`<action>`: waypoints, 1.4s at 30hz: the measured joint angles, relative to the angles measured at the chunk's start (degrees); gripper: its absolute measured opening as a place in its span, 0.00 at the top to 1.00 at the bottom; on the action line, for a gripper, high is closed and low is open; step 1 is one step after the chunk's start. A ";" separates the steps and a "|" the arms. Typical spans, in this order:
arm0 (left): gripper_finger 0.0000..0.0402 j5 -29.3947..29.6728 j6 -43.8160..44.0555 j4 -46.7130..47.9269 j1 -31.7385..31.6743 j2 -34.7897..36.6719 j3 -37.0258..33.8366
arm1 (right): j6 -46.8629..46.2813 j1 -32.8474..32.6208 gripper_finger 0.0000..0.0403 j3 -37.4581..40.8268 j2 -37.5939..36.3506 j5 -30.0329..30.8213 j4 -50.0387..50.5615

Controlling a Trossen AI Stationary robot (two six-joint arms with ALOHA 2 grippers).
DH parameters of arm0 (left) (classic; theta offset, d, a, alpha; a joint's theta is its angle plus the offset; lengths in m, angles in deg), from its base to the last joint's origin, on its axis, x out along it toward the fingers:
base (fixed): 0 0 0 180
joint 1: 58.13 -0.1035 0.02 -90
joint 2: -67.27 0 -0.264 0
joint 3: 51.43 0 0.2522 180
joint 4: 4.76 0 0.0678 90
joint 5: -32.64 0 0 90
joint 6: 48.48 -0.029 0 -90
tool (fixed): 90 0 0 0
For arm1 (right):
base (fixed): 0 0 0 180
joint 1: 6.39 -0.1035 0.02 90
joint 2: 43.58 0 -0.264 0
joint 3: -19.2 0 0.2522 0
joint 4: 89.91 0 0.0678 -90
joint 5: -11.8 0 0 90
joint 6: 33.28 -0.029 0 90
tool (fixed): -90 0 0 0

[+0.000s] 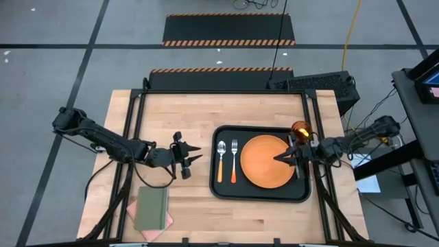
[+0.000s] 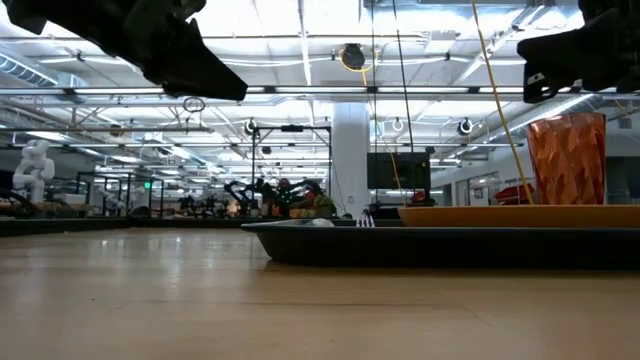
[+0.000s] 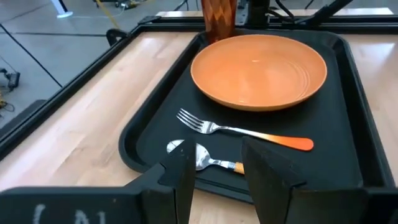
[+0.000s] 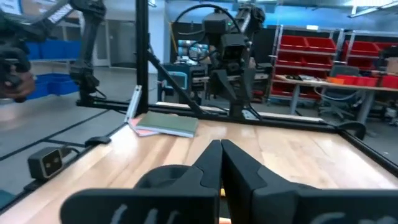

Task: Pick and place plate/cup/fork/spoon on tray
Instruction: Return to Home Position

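**Left gripper**: fingers spread well apart, nothing between them. It hangs clear of the wood over bare table, near the tray's left rim but outside it.

**Right gripper**: fingers pressed together tip to tip, nothing gripped. It is held above the plate's right part, inside the tray's right edge.

**Tray**: black, rectangular, with a raised rim. It lies flat on the right half of the table, its right rim close to the table's right edge.

**Spoon**: lies on the tray just inside the left rim, bowl toward the far edge of the table.

**Fork**: lies just beside the spoon and parallel to it, between the spoon and the plate, tines pointing the same way as the spoon's bowl.

**Plate**: orange, flat on the tray, fills the middle and right of it.

**Cup**: amber, upright, in the tray's far right corner, just beside the plate's rim.

**Notebook**: green, on a pink cloth, near the table's near left corner, well apart from the tray.
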 joint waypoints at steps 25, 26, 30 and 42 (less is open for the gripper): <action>0.67 -0.41 3.46 -4.43 0.92 0.00 0.00 | 2.25 11.26 1.00 0.04 -5.67 -13.09 6.91; 0.67 -0.22 3.49 -4.96 1.21 -0.01 0.00 | 1.76 11.27 1.00 0.04 -6.22 -13.09 7.62; 0.67 0.41 2.27 -7.18 2.09 -0.02 0.00 | 0.78 11.26 1.00 0.04 -8.38 -13.03 8.57; 0.67 0.48 0.59 -7.32 2.82 -0.01 0.00 | -0.28 11.26 1.00 0.04 -9.66 -12.81 15.28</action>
